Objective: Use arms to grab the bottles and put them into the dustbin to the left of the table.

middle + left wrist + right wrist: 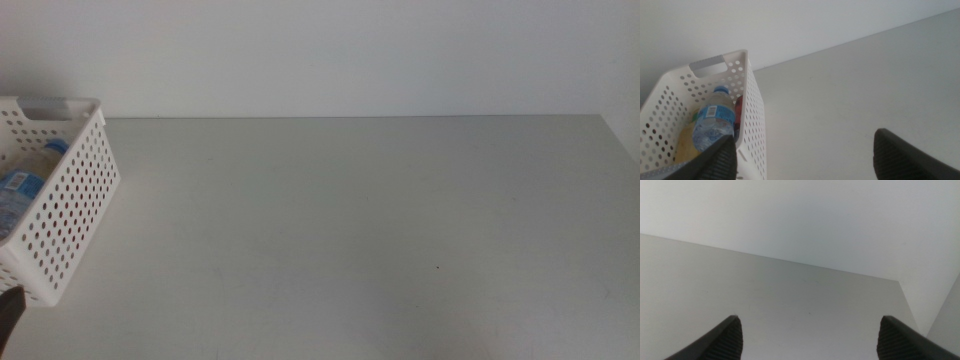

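Note:
The white perforated dustbin (70, 215) stands at the table's (350, 220) far left. Inside it lie the clear water bottle (715, 122) with its blue cap, the yellowish tea bottle (686, 147) under it, and the red bottle (738, 111) against the dustbin's wall. In the middle view only the water bottle (18, 190) shows through the dustbin's top. My left gripper (807, 160) is open and empty, just in front of the dustbin (752, 115); a dark tip of the left gripper (8, 312) shows at the bottom-left corner. My right gripper (810, 340) is open and empty over bare table and is out of the middle view.
A plain white wall (330, 50) runs behind the table's far edge. The table's right edge (620, 135) shows at the far right, with a gap beyond it.

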### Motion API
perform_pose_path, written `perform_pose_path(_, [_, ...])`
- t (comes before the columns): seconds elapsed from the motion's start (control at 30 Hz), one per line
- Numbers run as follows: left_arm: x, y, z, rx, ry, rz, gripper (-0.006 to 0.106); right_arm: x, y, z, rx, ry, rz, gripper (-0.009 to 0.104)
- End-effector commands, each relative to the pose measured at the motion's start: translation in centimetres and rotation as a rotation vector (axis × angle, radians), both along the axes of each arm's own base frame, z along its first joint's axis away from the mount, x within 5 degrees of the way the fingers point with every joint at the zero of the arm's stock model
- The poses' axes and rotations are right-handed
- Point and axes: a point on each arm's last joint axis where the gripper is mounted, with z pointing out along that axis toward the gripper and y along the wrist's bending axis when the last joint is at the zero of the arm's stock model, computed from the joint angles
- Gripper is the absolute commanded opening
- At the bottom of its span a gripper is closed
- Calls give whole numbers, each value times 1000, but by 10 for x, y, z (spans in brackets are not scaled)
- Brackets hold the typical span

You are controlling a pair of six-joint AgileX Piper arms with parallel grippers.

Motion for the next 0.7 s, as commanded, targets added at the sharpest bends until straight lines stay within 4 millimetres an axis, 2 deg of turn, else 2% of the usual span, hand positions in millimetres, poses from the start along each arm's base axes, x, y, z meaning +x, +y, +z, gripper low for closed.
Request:
perform_pose_path(0.0, [-3, 1, 1, -24, -86, 6, 94, -4, -1, 10, -14, -109, -8, 70])
perform_pose_path(0.27, [-4, 0, -51, -24, -2, 4, 94, -14, -2, -8, -15, -152, -9, 70])
perform_pose_path(0.4, [-4, 0, -63, -23, 11, 4, 94, -15, -2, -8, -14, -165, -9, 70])
perform_pose_path(0.53, [-3, 1, -67, -31, -51, 10, 94, -15, -2, -8, -14, -165, -9, 70])
perform_pose_path(0.67, [-1, 1, -83, -37, -92, 16, 94, -15, -2, -8, -14, -165, -9, 70])
